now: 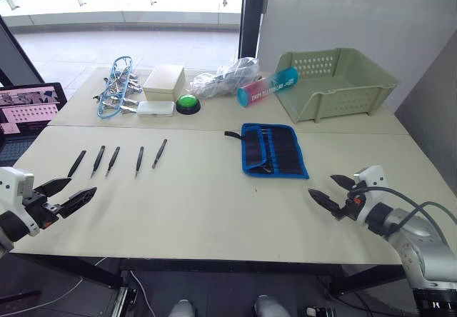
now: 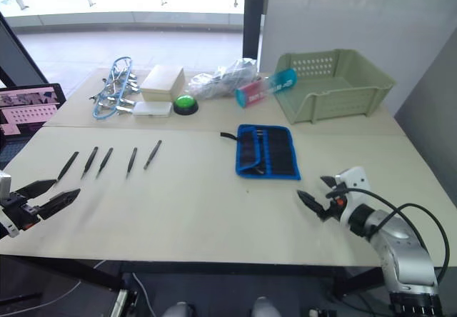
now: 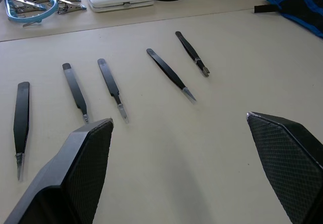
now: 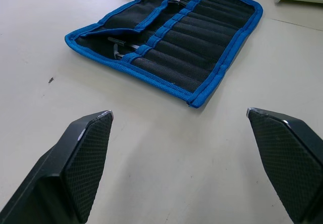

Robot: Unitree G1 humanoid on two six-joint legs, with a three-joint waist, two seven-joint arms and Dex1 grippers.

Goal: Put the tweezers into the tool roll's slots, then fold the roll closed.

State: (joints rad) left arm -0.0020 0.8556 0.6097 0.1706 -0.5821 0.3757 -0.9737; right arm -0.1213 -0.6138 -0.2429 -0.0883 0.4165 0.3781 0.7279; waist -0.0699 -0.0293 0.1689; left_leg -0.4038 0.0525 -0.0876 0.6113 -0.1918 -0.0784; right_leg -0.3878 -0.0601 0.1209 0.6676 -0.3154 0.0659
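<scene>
So the five tweezers [image 1: 118, 160] lie in a row facing the left gripper [image 1: 68, 194], the roll [image 1: 273, 149] spread flat, seemingly part-filled, facing the right gripper [image 1: 333, 192], both grippers' fingers apart, empty.

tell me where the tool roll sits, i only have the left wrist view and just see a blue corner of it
Observer: The tool roll lies open and flat, to the robot's right of the five tweezers.
Operator: anything already in it
Observer: Yes, a few slim metal tools sit in the slots at one end.
Operator: where's the right end effector
Observer: The right end effector hovers open over the table, on the near side of the roll, holding nothing.
</scene>
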